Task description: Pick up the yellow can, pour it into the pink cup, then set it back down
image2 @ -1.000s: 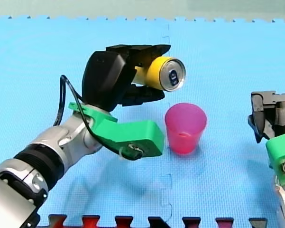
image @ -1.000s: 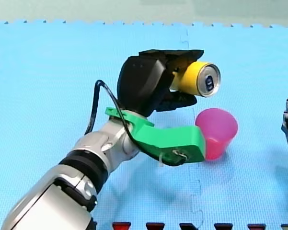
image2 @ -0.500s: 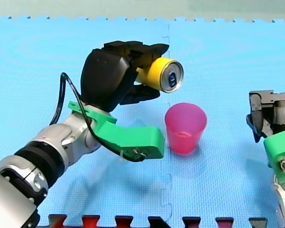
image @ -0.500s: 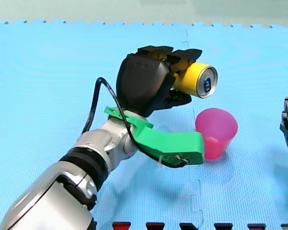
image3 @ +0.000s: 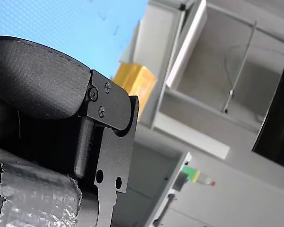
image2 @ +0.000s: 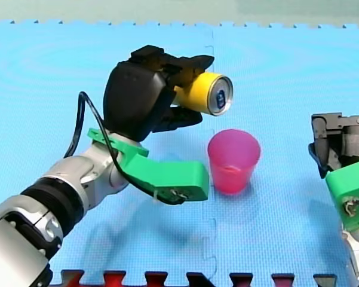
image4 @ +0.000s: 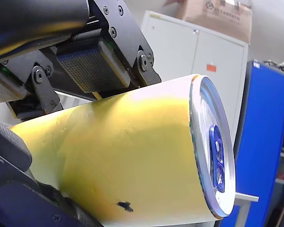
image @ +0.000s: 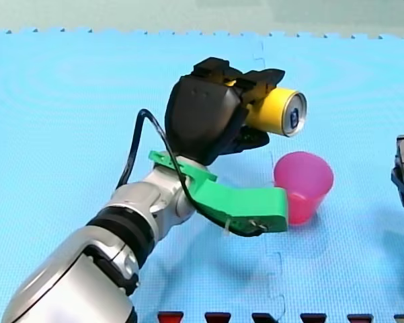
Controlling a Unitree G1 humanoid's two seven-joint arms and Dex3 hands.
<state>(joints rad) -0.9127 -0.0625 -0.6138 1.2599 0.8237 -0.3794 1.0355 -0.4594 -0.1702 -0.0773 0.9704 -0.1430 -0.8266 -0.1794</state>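
Note:
My left hand (image: 258, 108) comes in from the left and is shut on the yellow can (image: 279, 112). It holds the can on its side in the air, with the silver top facing right. The can hangs above and just left of the pink cup (image: 303, 184), which stands upright on the blue mat. The second wrist view shows the same can (image4: 132, 156) close up, with black finger pads (image4: 92, 64) pressed on its side. My right hand (image2: 333, 145) is at the right edge, apart from the cup and holding nothing.
The blue foam mat (image: 67, 121) covers the whole surface, with a seam (image2: 214, 239) running past the cup. Red and black tabs (image2: 167, 279) line the near edge. A green bracket (image: 238, 204) on my left wrist hangs just left of the cup.
My left hand has rolled back a little, so the can's top faces more sideways and less upward. The cup has stayed in place.

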